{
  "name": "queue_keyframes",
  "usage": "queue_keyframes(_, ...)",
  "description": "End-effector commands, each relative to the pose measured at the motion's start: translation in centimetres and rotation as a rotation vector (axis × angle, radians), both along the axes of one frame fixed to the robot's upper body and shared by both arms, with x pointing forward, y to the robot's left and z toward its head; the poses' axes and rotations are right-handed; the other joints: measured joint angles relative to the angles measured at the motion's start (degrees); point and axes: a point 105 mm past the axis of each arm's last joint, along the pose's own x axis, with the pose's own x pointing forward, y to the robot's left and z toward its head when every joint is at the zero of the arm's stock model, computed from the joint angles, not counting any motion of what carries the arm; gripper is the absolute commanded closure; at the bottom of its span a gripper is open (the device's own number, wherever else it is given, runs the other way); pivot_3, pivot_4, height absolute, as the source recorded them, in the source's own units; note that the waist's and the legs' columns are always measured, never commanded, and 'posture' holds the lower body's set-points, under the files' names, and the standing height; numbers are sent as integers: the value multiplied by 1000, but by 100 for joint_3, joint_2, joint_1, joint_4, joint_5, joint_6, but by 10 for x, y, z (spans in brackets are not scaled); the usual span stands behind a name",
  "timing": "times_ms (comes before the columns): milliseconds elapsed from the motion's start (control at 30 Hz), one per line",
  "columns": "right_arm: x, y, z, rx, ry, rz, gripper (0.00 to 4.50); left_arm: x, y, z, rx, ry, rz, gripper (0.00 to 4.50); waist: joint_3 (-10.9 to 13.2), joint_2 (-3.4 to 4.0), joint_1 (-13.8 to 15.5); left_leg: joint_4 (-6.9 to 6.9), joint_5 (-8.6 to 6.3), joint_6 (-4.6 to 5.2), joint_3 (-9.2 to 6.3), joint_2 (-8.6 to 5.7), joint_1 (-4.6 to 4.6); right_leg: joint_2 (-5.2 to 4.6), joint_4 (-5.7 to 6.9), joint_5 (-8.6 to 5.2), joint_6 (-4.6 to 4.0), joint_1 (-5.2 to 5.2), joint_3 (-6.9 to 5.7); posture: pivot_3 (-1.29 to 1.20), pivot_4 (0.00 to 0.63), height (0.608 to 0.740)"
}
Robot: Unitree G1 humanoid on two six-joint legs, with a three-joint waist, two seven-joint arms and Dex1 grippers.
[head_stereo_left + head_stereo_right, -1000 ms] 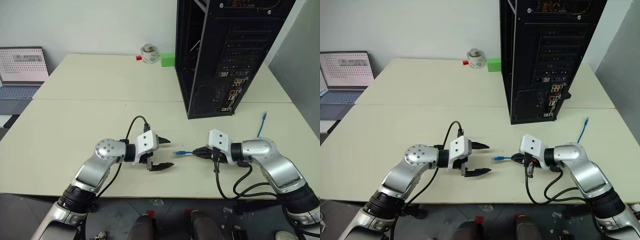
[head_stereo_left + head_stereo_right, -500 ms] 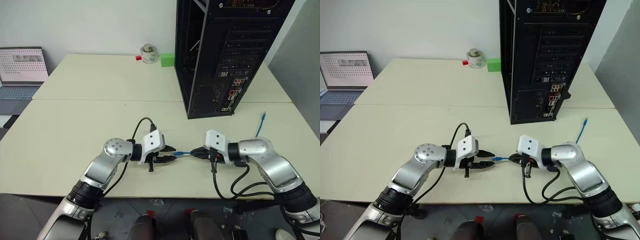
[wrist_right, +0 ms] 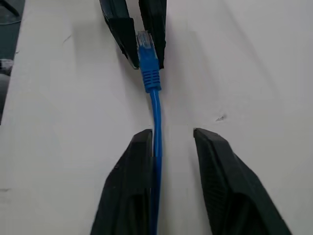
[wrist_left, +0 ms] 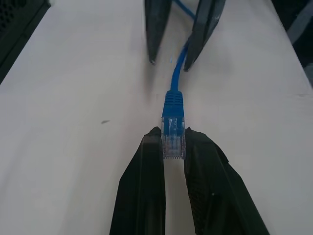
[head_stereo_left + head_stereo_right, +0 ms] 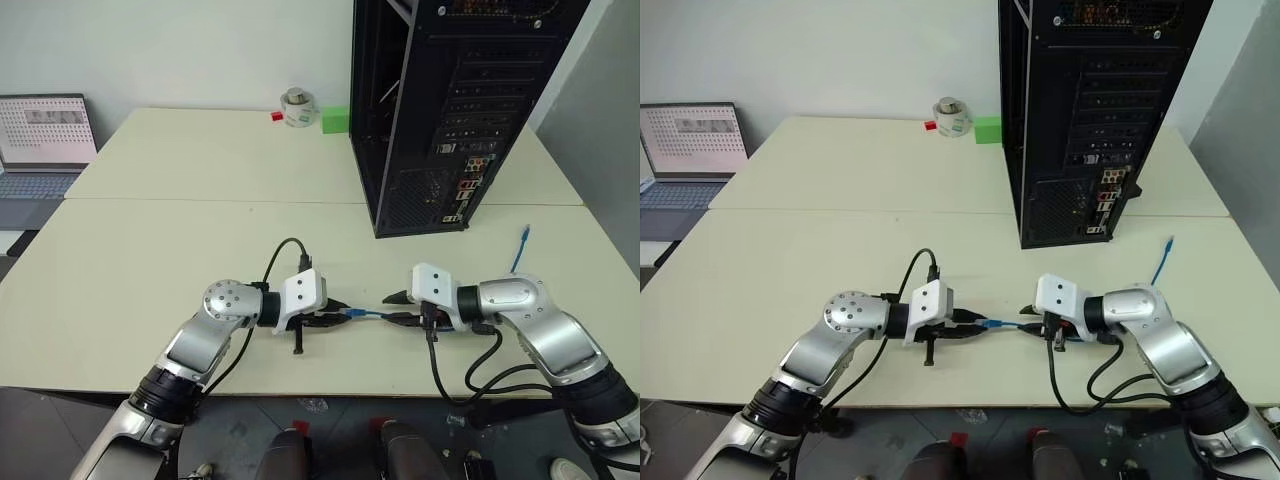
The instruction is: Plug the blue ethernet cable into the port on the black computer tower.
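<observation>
The left gripper (image 4: 173, 142) is clamped on the clear plug (image 4: 173, 138) of the blue ethernet cable (image 3: 155, 122), one black finger on each flat side, the plug's tip pointing back toward the wrist. Opposite it, the right gripper (image 3: 171, 137) stands parted, with the cord running along the inside of one finger (image 3: 139, 161) and a plain gap to the other, so the right no longer pinches the cable.

This reads as a hand-over between the two grippers, with the plug now in the left one's charge. The insertion itself is not yet begun. The next move, as I judge it, calls for the right gripper to close again, and for the left then to let go of the plug.

The plug and a short straight run of cord hang between the two grippers, near the front edge of the desk (image 5: 150, 240) at its middle. The cord is thin and light blue, with a ribbed blue boot behind the clear plug. Its other end (image 5: 527, 235) rises near the desk's right edge. The black computer tower (image 5: 450, 110) stands upright further back on the desk, right of centre, well apart from the plug, its rear panel with coloured jacks (image 5: 468, 185) turned toward the front.
</observation>
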Motion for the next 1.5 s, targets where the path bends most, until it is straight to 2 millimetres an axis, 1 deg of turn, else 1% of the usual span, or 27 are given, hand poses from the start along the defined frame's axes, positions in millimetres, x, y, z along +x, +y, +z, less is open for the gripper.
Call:
queue_keyframes(33, -14, -12, 24, 71, 49, 8, 2128, -2, -3, 22, -87, -168, -41, 4219, 0, 0, 10, 0, 0, 0, 0, -2, -1, -2, -2, 0, 0, 0, -1, 0, 150, 740)
queue_keyframes(100, -21, -15, 30, 138, 124, -14, 1727, -1, -3, 27, -89, -307, -60, 4219, 0, -1, 23, 2, 0, 0, -5, -3, -7, -6, -2, 0, 0, 0, -6, 0, 150, 740)
queue_keyframes(167, -28, -15, 34, 201, 196, -29, 1178, 2, -3, 32, -89, -450, -74, 4219, 0, 0, 25, 3, 0, 0, -6, -2, -6, -8, -3, 0, 0, 0, -5, 0, 150, 740)
queue_keyframes(233, -31, -11, 39, 280, 258, -48, 1167, 2, -3, 38, -127, -568, -79, 4219, 0, 0, 18, 3, 0, 0, -5, -3, -5, -8, -2, 1, -1, 1, -5, 0, 150, 740)
queue_keyframes(333, -27, -3, 46, 376, 300, -85, 1167, -2, -3, 38, -164, -677, -102, 4219, 0, 0, 1, 1, 0, 0, -3, 1, -2, -7, -1, 1, -1, 1, -3, 0, 150, 740)
queue_keyframes(400, -24, 2, 48, 412, 323, -99, 1167, -4, -1, 35, -158, -752, -118, 4219, -1, 0, 0, 0, 0, 0, -4, 2, -2, -6, 0, 1, -1, 1, -4, 0, 150, 740)
queue_keyframes(533, -18, 11, 48, 462, 353, -120, 1167, -3, 0, 39, -160, -891, -125, 4219, -1, 0, 9, 2, 0, 0, -4, -4, -6, -8, -1, 2, 0, 1, -7, 0, 150, 740)
queue_keyframes(700, -18, 20, 49, 504, 405, -108, 1167, 0, 2, 39, -159, -950, -102, 4219, -1, 0, 10, 1, 0, 0, -9, -4, -8, -8, -1, 2, 0, 1, -15, 0, 150, 740)
queue_keyframes(867, -16, 30, 45, 536, 443, -113, 1167, -2, 0, 43, -177, -996, -99, 4219, -1, 1, 5, 1, 0, 0, -12, -3, -9, -9, 0, 2, 0, 1, -20, 0, 150, 740)
queue_keyframes(933, -16, 33, 46, 551, 458, -109, 1167, -1, 0, 46, -198, -1012, -67, 4219, -1, 1, 5, 1, 0, 0, -12, -3, -9, -9, 0, 2, 0, 1, -21, 0, 150, 740)
queue_keyframes(1067, -15, 39, 45, 567, 472, -107, 1167, -2, -1, 45, -199, -1025, -68, 4219, -1, 1, 6, 1, 0, 0, -14, -3, -9, -10, 1, 2, 0, 1, -22, 0, 150, 740)
queue_keyframes(1100, -15, 39, 46, 574, 477, -108, 1534, -3, -1, 45, -198, -1027, -70, 4219, -1, 1, 6, 1, 0, 0, -16, -3, -10, -10, 1, 2, 0, 1, -26, 0, 150, 740)
queue_keyframes(1167, -14, 40, 46, 583, 482, -111, 1924, -4, -2, 44, -197, -1027, -75, 4219, -1, 1, 6, 1, 0, 0, -17, -4, -11, -11, 0, 2, 0, 1, -27, 0, 150, 740)
queue_keyframes(1433, -11, 39, 48, 606, 505, -124, 4115, -10, -1, 40, -204, -1030, -77, 4219, -1, 1, 5, 1, 0, 0, -20, -4, -12, -12, 0, 2, 0, 1, -31, 0, 150, 740)
queue_keyframes(1500, -11, 38, 48, 609, 513, -124, 4452, -11, 0, 39, -202, -1030, -78, 4219, -1, 1, 5, 1, 0, 0, -20, -3, -12, -12, 0, 2, 0, 1, -32, 0, 150, 740)
